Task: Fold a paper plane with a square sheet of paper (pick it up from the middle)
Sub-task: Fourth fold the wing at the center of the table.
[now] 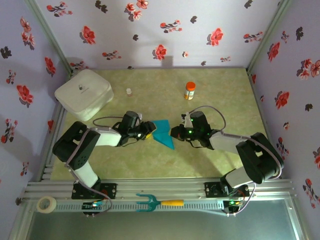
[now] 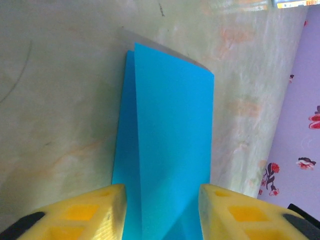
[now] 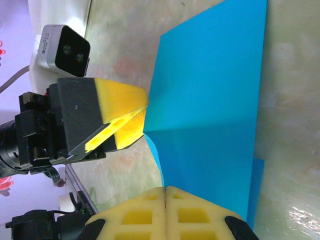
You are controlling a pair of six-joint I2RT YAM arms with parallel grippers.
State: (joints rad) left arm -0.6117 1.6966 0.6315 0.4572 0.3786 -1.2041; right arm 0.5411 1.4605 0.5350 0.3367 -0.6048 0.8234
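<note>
The part-folded teal paper (image 1: pixel 163 133) lies mid-table (image 1: pixel 215 90) between the grippers, the left gripper (image 1: pixel 149 129) with jaws apart astride one end, the right gripper (image 1: pixel 174 132) clenched at the opposite edge, pinch unclear, while the box's (image 1: pixel 84 93) dark logo and the bottle's (image 1: pixel 189 90) label are too small to read.

Lavender wallpapered walls (image 1: pixel 165 30), printed with red and black flowers, close the back and both sides. Grey metal corner posts (image 1: pixel 262 35) join them. A mottled olive-beige counter (image 1: pixel 220 95) lies below, edged nearest me by slotted aluminium rails (image 1: pixel 165 187). Lighting is even.
</note>
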